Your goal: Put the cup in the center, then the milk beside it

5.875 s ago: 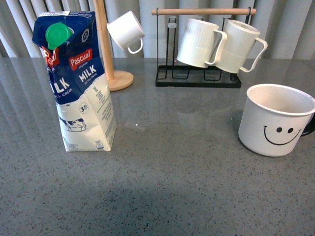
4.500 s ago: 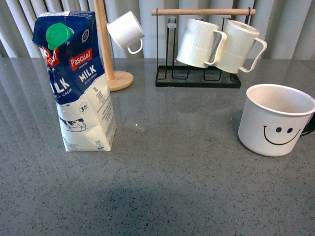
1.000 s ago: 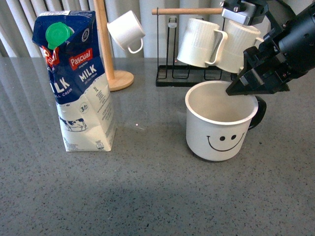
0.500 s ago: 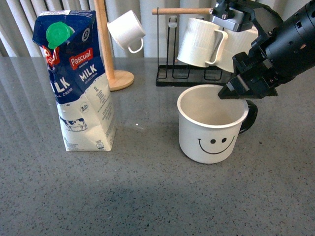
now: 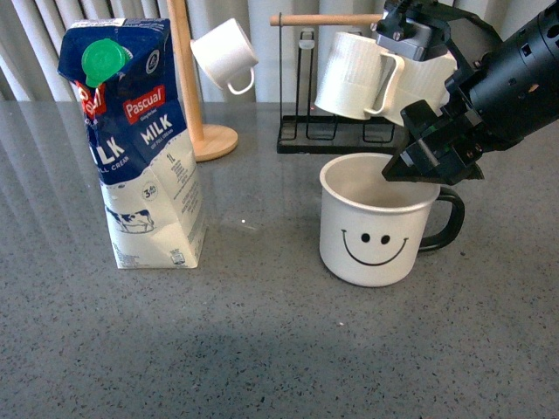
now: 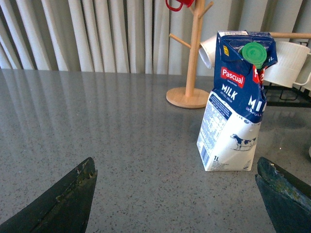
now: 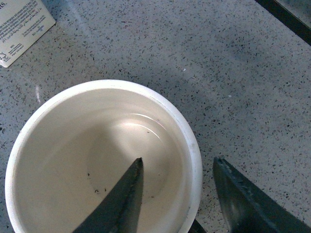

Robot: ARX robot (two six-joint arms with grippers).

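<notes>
One step looks near done: cup (image 5: 377, 231) stands on the desk (image 5: 262, 349), its wall between the right tool's (image 7: 179, 162) parted fingers. Next, the left tool (image 6: 176, 165), spread wide, must reach the milk (image 6: 236, 102) ahead

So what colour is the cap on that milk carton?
Green. The round cap on the milk carton shows best in the front view.
</notes>
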